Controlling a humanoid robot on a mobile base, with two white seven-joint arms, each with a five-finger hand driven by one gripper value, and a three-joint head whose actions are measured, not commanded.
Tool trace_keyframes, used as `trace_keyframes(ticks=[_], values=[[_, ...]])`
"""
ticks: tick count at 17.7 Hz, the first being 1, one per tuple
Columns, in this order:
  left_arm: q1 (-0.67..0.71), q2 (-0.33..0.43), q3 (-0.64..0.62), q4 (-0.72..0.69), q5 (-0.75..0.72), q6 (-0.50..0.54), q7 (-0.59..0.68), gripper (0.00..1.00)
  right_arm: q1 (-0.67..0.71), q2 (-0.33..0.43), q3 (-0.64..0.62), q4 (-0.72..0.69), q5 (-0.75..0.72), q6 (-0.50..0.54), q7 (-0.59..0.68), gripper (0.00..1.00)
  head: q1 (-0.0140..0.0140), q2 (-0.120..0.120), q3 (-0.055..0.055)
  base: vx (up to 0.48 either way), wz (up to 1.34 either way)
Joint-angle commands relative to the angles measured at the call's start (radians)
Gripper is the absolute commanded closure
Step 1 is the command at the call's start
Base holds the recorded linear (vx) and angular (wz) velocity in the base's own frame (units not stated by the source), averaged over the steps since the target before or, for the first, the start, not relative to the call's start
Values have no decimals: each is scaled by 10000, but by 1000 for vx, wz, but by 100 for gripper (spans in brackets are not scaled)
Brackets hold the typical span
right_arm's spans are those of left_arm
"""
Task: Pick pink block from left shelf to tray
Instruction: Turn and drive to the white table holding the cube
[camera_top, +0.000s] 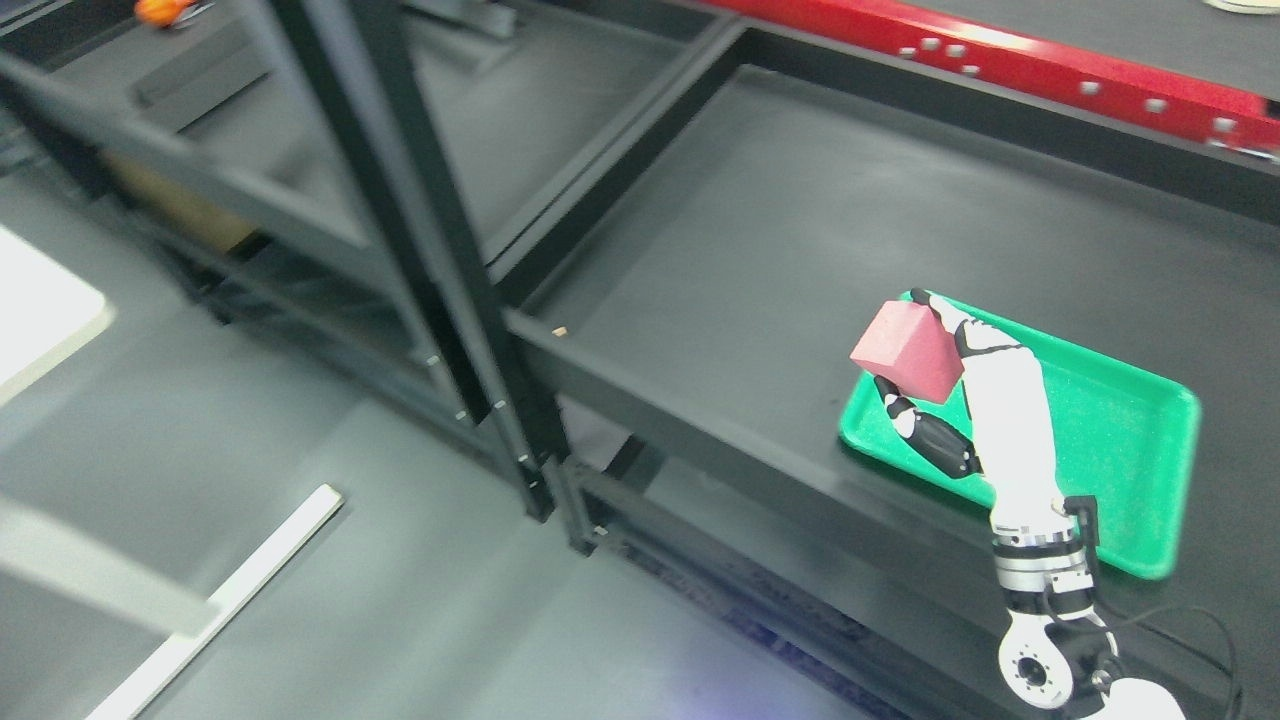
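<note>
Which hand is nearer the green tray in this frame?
Right. The right hand is over the green tray's left end, its fingers closed on the pink block. The left hand is not in view.

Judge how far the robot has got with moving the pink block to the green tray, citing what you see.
Done: the pink cube-shaped block is off the shelf and gripped in the right hand, fingers above, thumb below. In hand: it is held over the near-left end of the green plastic tray, which sits on the black shelf surface. Left: lowering the block into the tray and letting go. The left arm is out of view.
</note>
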Motion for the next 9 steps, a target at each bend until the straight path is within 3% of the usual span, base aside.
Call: trace_keyframes(ticks=[1,9], values=[[-292,174,0,-175,0,-4,8,0,89,111,37,-210,-52,10,11,97,0,0,0,-215,759],[-307,174,0,-175,0,-4,8,0,74,280,52,-210,-83,10,-5,97,0,0,0,-207,807]])
